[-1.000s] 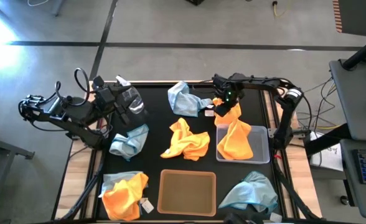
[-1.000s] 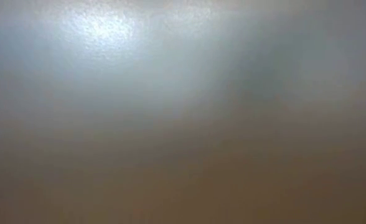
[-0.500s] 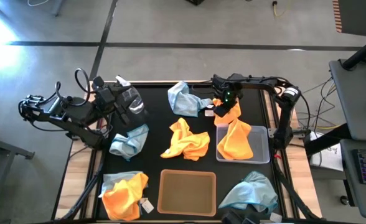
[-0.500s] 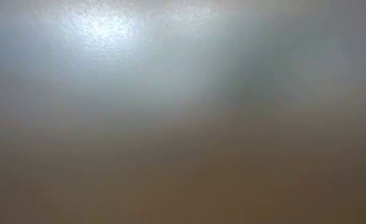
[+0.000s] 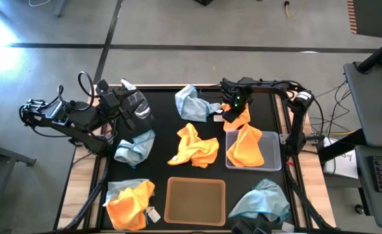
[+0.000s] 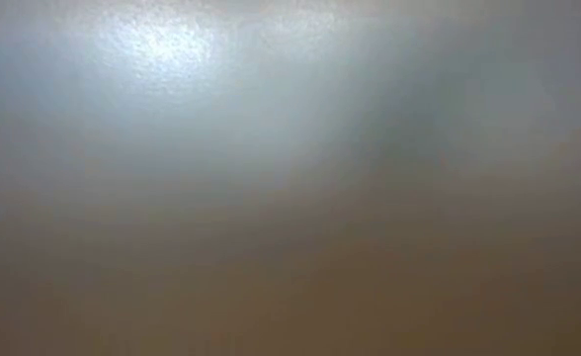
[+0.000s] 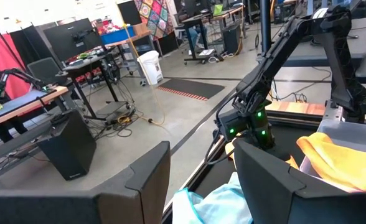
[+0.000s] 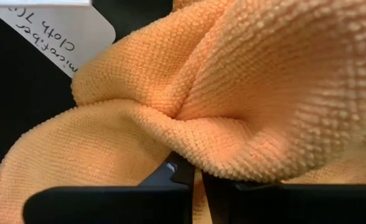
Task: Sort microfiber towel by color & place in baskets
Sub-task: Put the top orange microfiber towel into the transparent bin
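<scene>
With the right gripper (image 5: 233, 112) pinched shut on a fold of a bright orange microfibre cloth (image 5: 244, 142) lying just beyond the light grey plastic tray (image 5: 275, 151), a thin bite risks slipping, above a black tabletop (image 5: 165, 140) in a workshop of desks and monitors, the left gripper (image 5: 134, 107) waiting open.

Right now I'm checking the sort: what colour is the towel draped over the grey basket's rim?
Bright orange towel, shown best in the high view.

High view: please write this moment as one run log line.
right gripper: shut on orange towel on table behind grey basket | left gripper: open, waiting at left | tan basket: empty
</scene>
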